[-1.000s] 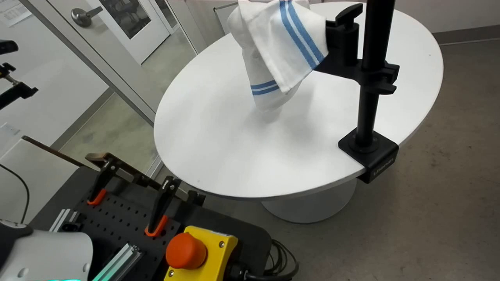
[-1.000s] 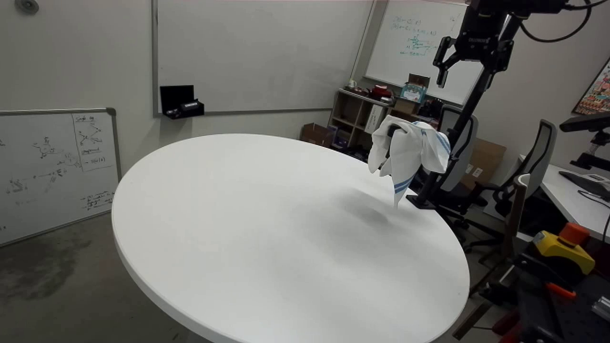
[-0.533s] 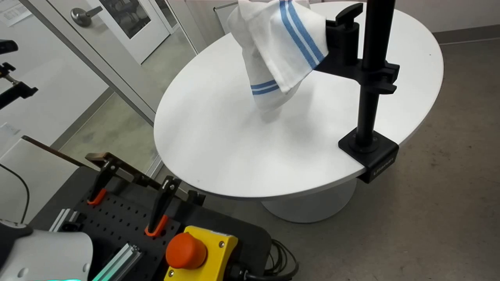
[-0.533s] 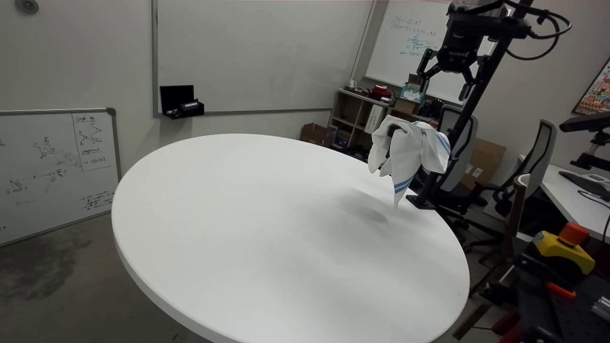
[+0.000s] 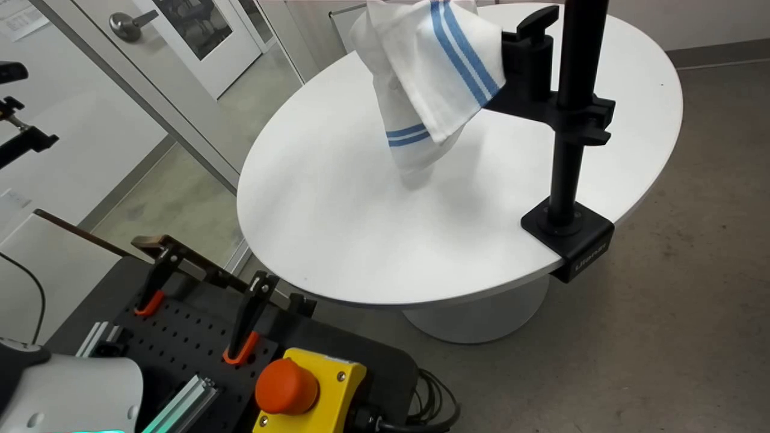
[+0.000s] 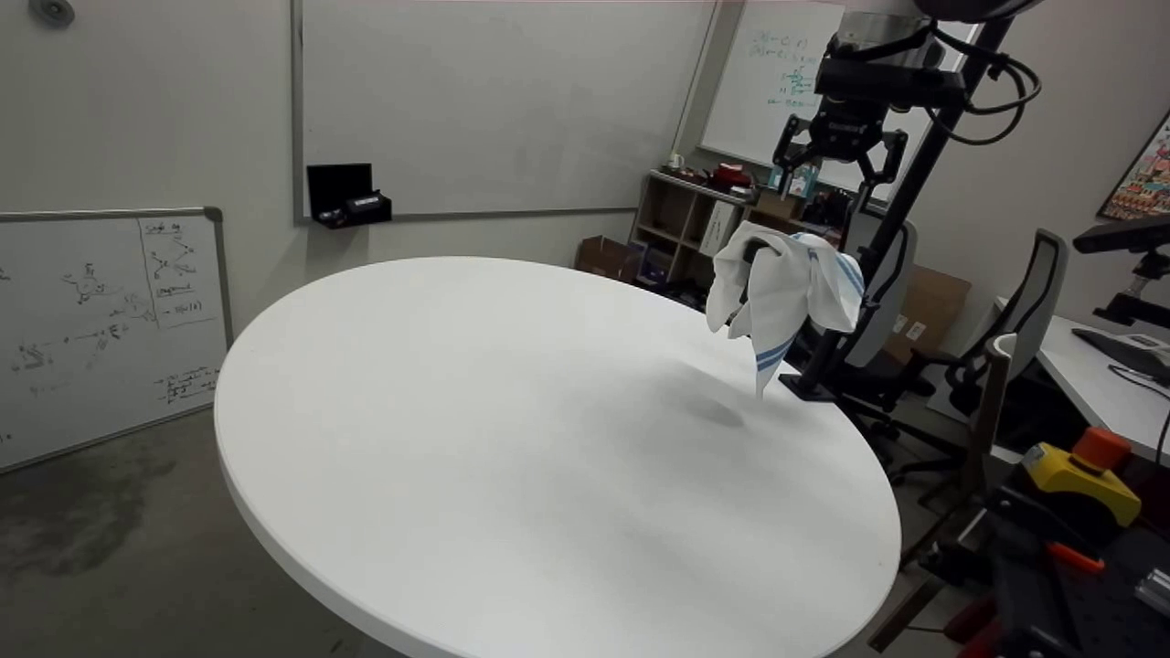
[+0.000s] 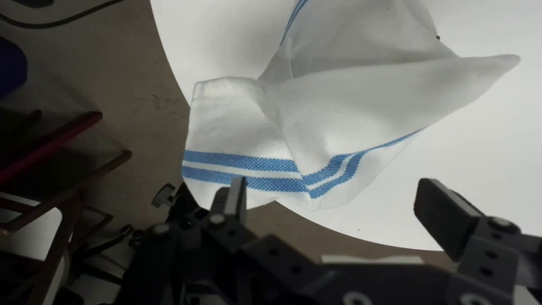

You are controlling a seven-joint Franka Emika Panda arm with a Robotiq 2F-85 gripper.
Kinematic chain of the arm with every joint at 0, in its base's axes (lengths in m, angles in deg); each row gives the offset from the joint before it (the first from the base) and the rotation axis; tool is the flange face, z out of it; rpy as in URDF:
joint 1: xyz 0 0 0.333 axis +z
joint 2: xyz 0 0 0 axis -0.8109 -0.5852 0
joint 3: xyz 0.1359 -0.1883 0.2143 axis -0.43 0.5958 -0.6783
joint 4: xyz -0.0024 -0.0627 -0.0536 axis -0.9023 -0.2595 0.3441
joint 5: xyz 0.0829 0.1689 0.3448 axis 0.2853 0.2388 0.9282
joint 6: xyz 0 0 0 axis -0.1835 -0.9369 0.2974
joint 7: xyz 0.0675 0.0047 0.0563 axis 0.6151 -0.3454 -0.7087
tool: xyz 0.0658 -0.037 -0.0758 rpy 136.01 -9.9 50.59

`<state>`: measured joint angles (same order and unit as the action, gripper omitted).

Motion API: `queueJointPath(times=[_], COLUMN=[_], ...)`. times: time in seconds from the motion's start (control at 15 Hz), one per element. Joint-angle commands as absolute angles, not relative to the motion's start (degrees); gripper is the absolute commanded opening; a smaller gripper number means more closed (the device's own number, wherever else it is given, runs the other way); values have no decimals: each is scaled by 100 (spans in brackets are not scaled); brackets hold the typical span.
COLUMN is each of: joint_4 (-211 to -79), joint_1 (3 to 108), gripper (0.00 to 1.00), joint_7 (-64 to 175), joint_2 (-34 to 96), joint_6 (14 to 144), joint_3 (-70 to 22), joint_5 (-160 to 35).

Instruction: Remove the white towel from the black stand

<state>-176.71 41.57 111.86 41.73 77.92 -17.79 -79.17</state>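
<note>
**While the towel [image 6: 781, 292] hangs on the stand [image 5: 571, 114], the gripper [image 6: 823, 192] stands overhead with jaws apart**

Step in hand, as judged from the views: the approach, with the grasp not yet made. The jaws are spread wide and hold nothing. In an exterior view they appear above the towel, near it but not touching. Below the gripper, the towel is draped over the stand's arm [image 5: 523, 99], its striped ends hanging down; most of that arm is hidden by the cloth. In the wrist view the blue stripes show between the fingers [image 7: 440, 207], and the bulk of the cloth extends ahead of them.

The next move probably calls for a slight shift forward over the bulk, then a descent until the fingers straddle a raised fold, then closing and an upward lift to clear the stand's arm. Too deep a descent could bring the fingers against the metal beneath.

Surroundings: the post [image 6: 914, 187] rises just beside the gripper in an exterior view and is likely the chief obstacle; the gap in depth cannot be told. Below the gripper, at the post end of the towel, a knob [image 5: 537, 23] might snag a sideways pull. The table [image 6: 512, 439] spreads below both gripper and towel. Beyond the gripper stand a shelf [image 6: 692, 221] and chairs [image 6: 887, 311]; well below and apart from it is a stop button [image 5: 287, 386]. None of these last three seems to block the path.
</note>
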Motion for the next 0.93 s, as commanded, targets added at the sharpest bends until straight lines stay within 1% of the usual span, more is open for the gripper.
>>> queueJointPath(times=[0.0, 0.87], joint_4=[-17612, -17628], joint_1=[4269, 4460], gripper=[100, 100], joint_7=[11536, 11764], joint_2=[4001, 3656], joint_6=[7873, 7997], joint_3=[-1563, -1435], joint_5=[-8204, -8543])
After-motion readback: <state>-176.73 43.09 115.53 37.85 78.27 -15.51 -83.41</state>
